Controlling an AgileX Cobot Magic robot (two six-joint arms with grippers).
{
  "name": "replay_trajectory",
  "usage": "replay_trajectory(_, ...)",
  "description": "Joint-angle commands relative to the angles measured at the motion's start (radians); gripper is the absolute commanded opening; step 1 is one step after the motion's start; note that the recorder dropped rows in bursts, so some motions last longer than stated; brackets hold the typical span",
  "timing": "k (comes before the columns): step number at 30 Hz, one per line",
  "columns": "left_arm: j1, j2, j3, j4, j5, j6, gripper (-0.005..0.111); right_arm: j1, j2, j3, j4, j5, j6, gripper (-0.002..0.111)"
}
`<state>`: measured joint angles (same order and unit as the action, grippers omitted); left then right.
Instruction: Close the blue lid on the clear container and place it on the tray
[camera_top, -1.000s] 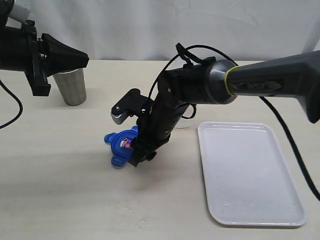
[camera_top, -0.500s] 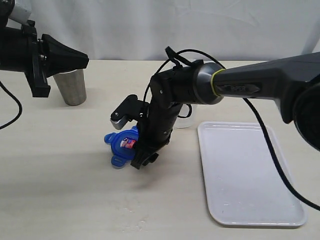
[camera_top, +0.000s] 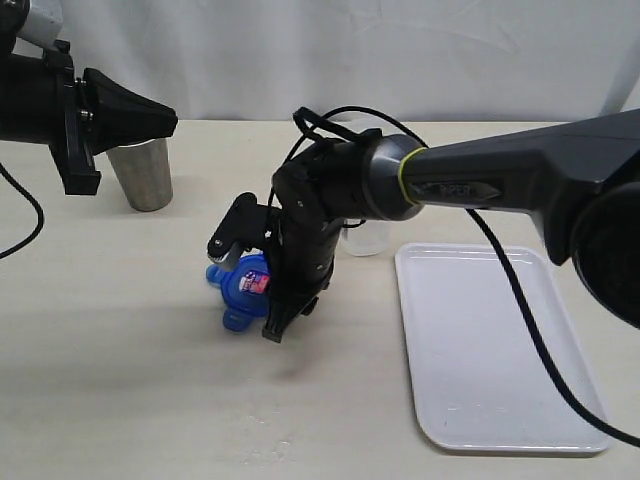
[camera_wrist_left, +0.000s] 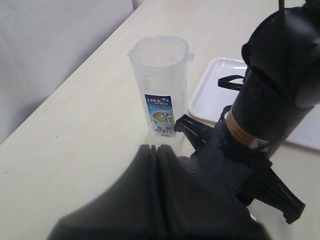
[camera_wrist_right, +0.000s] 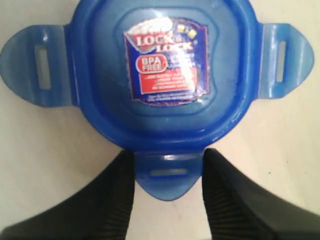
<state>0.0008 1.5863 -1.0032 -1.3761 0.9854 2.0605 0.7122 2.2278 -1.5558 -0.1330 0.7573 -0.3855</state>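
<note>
Right pincer (camera_wrist_right: 167, 182) spread, fingers (camera_wrist_right: 230, 195) flanking blue lid (camera_wrist_right: 167, 75) flap.

The right arm (camera_top: 500, 175) reaches across the middle and bends steeply down at the wrist, so its gripper (camera_wrist_right: 167, 187) points at the surface. Its jaws stand apart, a fingertip (camera_wrist_right: 122, 172) on each side of the gap. The left gripper (camera_top: 125, 110) hangs high and level, away from the surface; its jaws are closed.
</note>
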Motion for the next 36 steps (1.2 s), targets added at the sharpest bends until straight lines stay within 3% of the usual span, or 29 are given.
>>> replay_trajectory(1, 0.004, -0.008, 0.003, -0.004, 0.006, 0.002, 0.000, 0.031, 0.023, 0.009, -0.014, 0.014, -0.024, 0.004)
replay_trajectory(25, 0.010, -0.010, 0.003, -0.004, 0.009, 0.002, 0.000, 0.034, -0.291, 0.009, -0.003, 0.061, -0.049, 0.004)
replay_trajectory(27, 0.030, -0.017, 0.003, -0.014, 0.036, 0.002, 0.000, 0.034, -0.310, 0.009, -0.031, 0.051, -0.035, 0.004)
replay_trajectory(32, 0.160, -0.033, 0.003, -0.055, 0.236, 0.002, 0.000, 0.032, -0.382, 0.009, -0.149, 0.008, 0.066, 0.004)
replay_trajectory(36, 0.230, -0.033, 0.003, -0.066, 0.236, 0.002, 0.000, 0.028, -0.431, 0.009, -0.213, -0.004, 0.153, 0.004)
